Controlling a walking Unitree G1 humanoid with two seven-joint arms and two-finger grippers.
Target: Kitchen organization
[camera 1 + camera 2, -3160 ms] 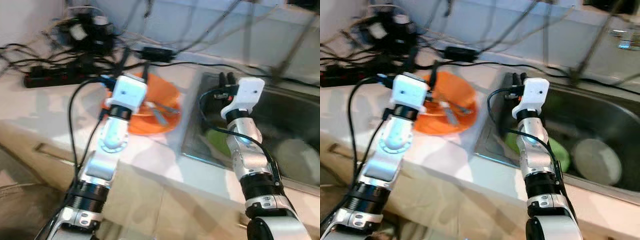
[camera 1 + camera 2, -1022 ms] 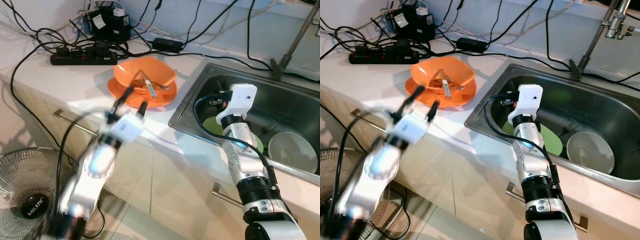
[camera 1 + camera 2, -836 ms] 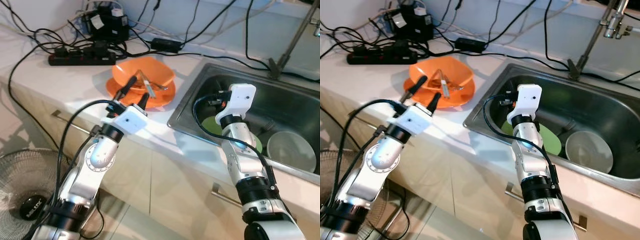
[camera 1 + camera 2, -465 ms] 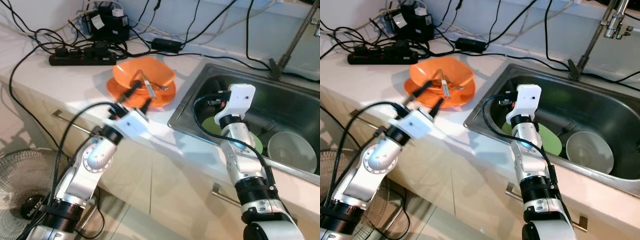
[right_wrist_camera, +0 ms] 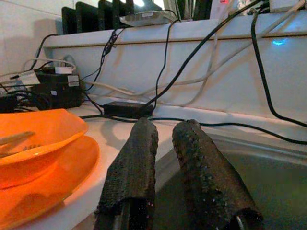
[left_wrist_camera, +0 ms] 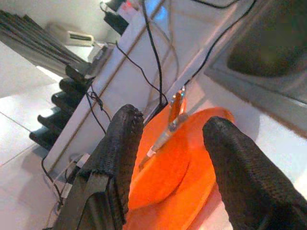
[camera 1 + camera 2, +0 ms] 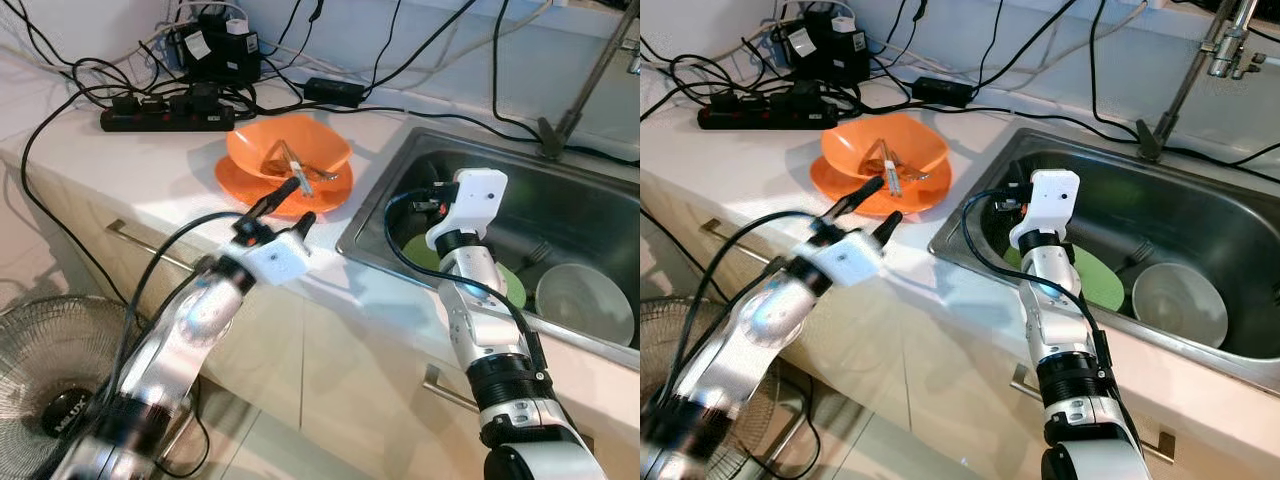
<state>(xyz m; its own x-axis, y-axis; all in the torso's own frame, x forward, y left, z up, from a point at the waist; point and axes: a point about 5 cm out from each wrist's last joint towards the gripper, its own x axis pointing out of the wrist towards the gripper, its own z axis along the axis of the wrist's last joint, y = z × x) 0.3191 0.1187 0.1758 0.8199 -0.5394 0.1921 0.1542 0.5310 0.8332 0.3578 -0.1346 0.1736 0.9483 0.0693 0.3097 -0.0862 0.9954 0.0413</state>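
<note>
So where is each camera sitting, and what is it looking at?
Eye views: on the head, looking down at counter, sink, both silver arms.
Left wrist view: looks along the open left gripper at the orange bowl.
Right wrist view: looks along the right gripper, fingers near together, over the sink edge.
Shared: orange bowl and orange plate.

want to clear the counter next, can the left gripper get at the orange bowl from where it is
Probably yes. The left gripper hovers open at the near edge of the orange plate, fingers aimed at the orange bowl stacked on it. Nothing stands between them; only the utensils lying in the bowl could get in the way.
</note>
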